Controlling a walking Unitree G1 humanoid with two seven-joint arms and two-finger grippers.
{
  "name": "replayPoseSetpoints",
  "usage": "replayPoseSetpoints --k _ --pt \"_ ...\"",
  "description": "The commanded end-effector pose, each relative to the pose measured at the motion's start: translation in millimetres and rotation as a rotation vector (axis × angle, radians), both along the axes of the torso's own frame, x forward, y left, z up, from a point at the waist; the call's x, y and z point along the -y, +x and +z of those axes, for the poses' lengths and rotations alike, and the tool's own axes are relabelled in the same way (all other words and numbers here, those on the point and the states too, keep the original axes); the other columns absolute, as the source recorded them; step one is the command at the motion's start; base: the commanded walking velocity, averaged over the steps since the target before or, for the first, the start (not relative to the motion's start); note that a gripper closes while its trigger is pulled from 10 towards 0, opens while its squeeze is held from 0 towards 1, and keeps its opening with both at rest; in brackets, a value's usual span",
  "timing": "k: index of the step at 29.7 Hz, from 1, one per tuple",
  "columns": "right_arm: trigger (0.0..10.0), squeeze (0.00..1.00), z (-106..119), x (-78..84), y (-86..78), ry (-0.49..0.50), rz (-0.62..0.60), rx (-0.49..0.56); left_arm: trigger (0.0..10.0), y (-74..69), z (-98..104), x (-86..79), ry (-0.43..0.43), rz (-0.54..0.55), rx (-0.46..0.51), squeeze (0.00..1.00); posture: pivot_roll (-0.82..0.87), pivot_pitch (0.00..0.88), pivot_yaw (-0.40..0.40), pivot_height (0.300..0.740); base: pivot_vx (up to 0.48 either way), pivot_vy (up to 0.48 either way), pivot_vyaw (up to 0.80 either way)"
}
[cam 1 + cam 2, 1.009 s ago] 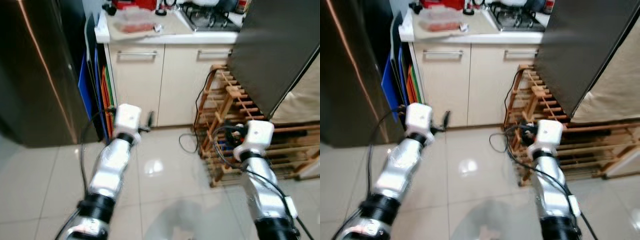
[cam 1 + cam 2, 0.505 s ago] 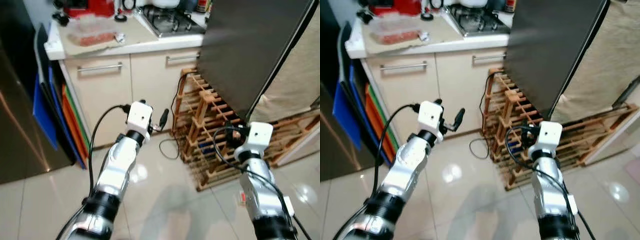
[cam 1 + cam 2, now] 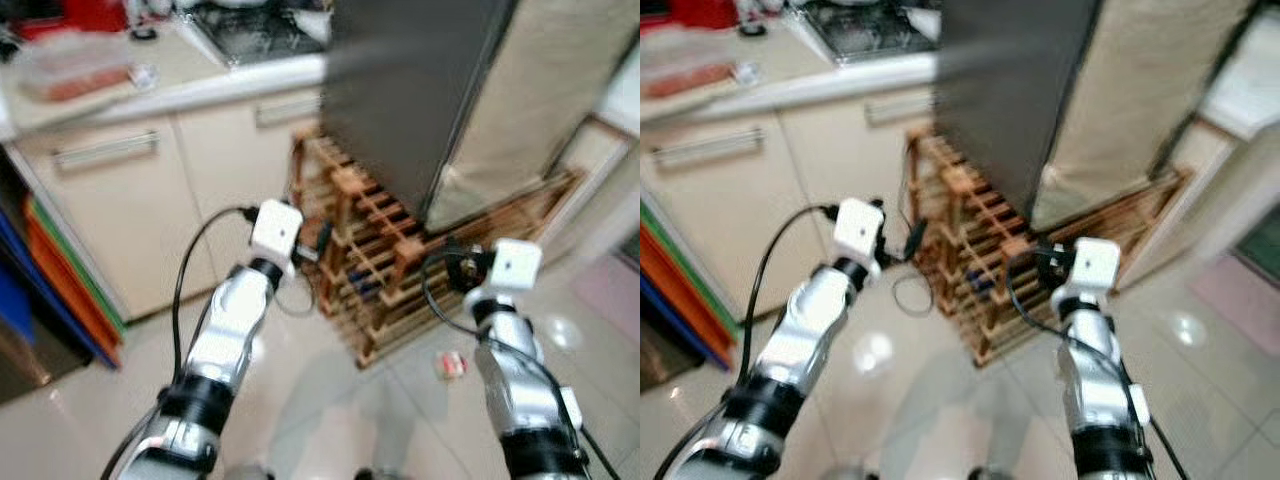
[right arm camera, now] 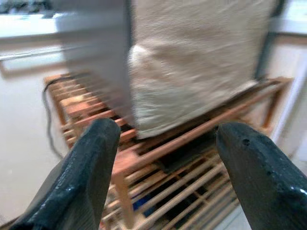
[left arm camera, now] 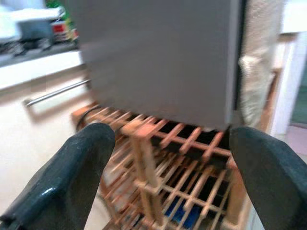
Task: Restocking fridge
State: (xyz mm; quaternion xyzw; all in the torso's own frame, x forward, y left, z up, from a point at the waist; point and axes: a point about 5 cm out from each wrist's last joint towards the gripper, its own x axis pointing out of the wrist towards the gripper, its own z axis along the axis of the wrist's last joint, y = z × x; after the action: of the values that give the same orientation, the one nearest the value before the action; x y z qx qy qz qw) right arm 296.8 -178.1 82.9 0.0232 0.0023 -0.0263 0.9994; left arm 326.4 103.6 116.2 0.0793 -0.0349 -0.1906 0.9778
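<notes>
Both grippers are held out in front of the robot with nothing in them: the left gripper point(image 5: 165, 177) has its two black fingers point(image 5: 72, 177) spread wide, and the right gripper point(image 4: 165, 167) is just as wide open. They point at the dark grey box point(image 3: 420, 90), which stands just ahead, its lower edge above a wooden slatted rack point(image 3: 375, 250) on the floor. A beige woven cloth point(image 3: 1140, 90) hangs down the box's right side onto the rack. To the left runs a cream cabinet point(image 3: 130, 200) with bar handles under a pale counter point(image 3: 150, 90), a stove point(image 3: 865, 25) on top. A black cable point(image 3: 905, 295) trails on the glossy tiled floor point(image 3: 320, 390). The head views are blurred.
</notes>
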Motion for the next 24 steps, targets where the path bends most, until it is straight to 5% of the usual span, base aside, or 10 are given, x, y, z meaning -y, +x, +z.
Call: replayPoseSetpoints --k 1,12,18,24 --pt "10.0 0.00 3.8 4.1 1.8 -0.014 -0.012 0.016 10.0 1.9 0.7 3.6 0.012 -0.008 0.001 0.00 0.10 0.000 -0.019 0.740 0.000 0.000 -0.59" --pt "10.0 0.00 0.7 7.2 -1.8 -0.022 -0.019 0.012 10.0 5.4 0.1 3.3 0.035 -0.014 0.003 0.00 0.09 0.000 -0.019 0.740 0.000 0.330 -0.58" --pt "10.0 0.00 1.0 8.5 -1.6 -0.046 -0.028 0.014 10.0 8.4 3.1 1.2 0.055 0.009 0.028 0.00 0.09 0.000 -0.017 0.740 0.000 0.000 0.00" --pt "10.0 0.00 0.7 7.7 -1.4 -0.055 -0.027 0.014 10.0 7.9 8.4 5.8 0.055 -0.003 0.061 0.00 0.09 0.000 -0.015 0.740 0.476 0.000 0.00"
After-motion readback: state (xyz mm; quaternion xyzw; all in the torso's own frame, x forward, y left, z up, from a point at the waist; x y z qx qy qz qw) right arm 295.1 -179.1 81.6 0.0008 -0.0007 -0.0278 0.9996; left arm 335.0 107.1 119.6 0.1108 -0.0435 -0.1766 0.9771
